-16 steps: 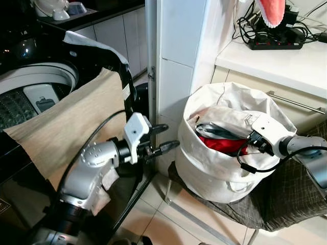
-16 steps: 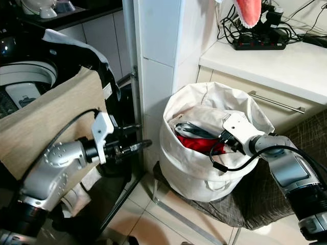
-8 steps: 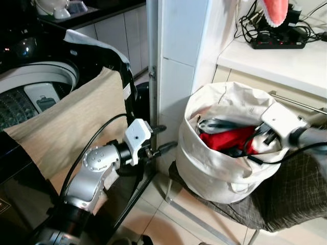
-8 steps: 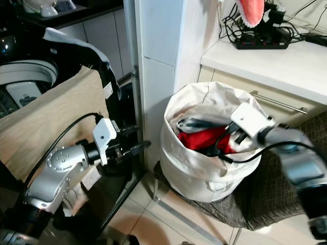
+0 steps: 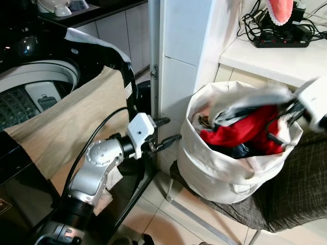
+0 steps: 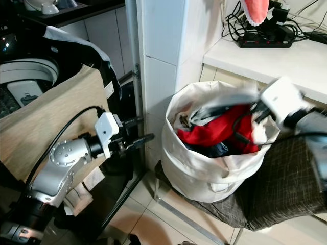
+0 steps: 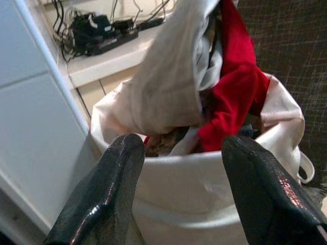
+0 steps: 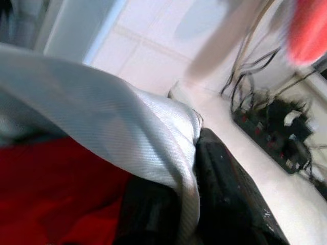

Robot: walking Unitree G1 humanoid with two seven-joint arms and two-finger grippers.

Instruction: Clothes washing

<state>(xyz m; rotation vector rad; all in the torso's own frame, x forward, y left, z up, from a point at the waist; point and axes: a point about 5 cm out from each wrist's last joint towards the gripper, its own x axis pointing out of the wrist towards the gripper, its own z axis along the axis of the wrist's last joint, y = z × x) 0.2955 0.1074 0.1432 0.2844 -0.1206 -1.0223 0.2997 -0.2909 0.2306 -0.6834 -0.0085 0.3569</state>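
Right gripper (image 5: pixel 292 109) is hanging over the far rim of the one round white fabric laundry bag (image 5: pixel 214 163), its two black fingers (image 8: pixel 225 194) pinched tight on cloth: a pale grey-white woven garment (image 5: pixel 245 102) is draping over the fingers, and one red garment (image 5: pixel 245 130) is bunching up just beneath it. Both are stretching from the gripper down into the bag's mouth, where a dark garment (image 5: pixel 237 150) is lying under them; the lifted cloth is motion-blurred, so I cannot tell whether the red piece is itself between the fingers or merely rising with the pale one.

Left gripper (image 5: pixel 166 132) is hovering on the opposite side of the bag, just beside the bag's near wall without touching it, its two long black fingers (image 7: pixel 265 189) spread well apart and holding nothing.

Beyond the left arm one top-loading washing machine with a black body and white drum ring (image 5: pixel 46 81) is standing open, with one large beige cloth (image 5: pixel 71 122) draped over its edge. Under the bag one dark checked seat cushion (image 5: pixel 291 189) is bearing its weight. Behind the right gripper one white counter (image 5: pixel 271 56) is carrying one black power strip tangled with cables (image 5: pixel 281 41), and a pink object (image 5: pixel 281 10) is hanging above it.
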